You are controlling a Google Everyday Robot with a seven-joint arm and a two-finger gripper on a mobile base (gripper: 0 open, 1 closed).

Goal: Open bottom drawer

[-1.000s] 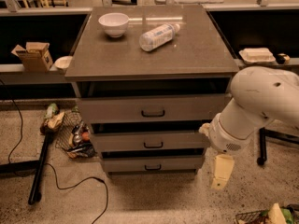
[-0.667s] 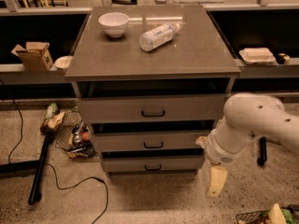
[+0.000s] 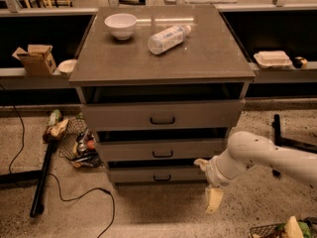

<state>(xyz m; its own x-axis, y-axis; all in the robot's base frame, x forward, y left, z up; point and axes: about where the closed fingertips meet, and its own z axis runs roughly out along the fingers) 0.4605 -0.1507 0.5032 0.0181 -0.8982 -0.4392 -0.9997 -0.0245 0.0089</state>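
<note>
The bottom drawer point(image 3: 158, 175) is the lowest and narrowest grey front of the cabinet, with a small black centre handle point(image 3: 162, 178). It sits pushed in, under the middle drawer point(image 3: 161, 150) and the wide top drawer point(image 3: 162, 116). My gripper point(image 3: 210, 192) hangs at the end of the white arm point(image 3: 262, 157), low by the floor, just right of the bottom drawer's right end. One pale finger point(image 3: 214, 201) points down at the floor and another pale tip point(image 3: 200, 162) sticks out toward the drawer's right corner. It holds nothing.
On the cabinet top point(image 3: 198, 58) are a white bowl point(image 3: 121, 25) and a plastic bottle point(image 3: 168, 38) lying on its side. A wire basket of clutter point(image 3: 79, 145) and a black cable point(image 3: 74, 197) lie on the floor at left. A black stand point(image 3: 285, 138) is at right.
The arm has come down and moved left, bringing the gripper from beside the cabinet's right side to the right end of the bottom drawer. The drawers have not moved.
</note>
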